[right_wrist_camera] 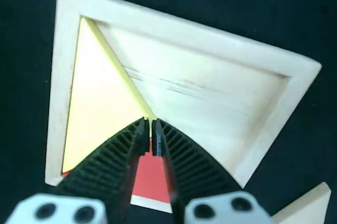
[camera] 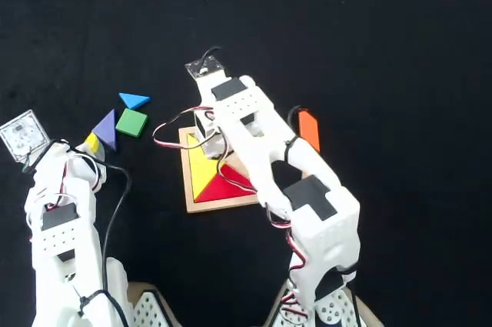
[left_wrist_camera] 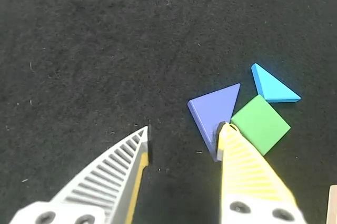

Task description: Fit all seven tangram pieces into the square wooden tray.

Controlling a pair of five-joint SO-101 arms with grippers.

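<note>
We saw our right gripper with fingers pressed together on nothing, their tips over the yellow triangle where its inner corner lay in the wooden tray, the red triangle nearer their base. Our left gripper stood spread, one fingertip at the purple triangle, with the green square and blue triangle just beyond.

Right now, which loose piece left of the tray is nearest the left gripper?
The purple triangle: one finger of the open left gripper overlaps its edge. The green square and blue triangle lie farther out.
</note>
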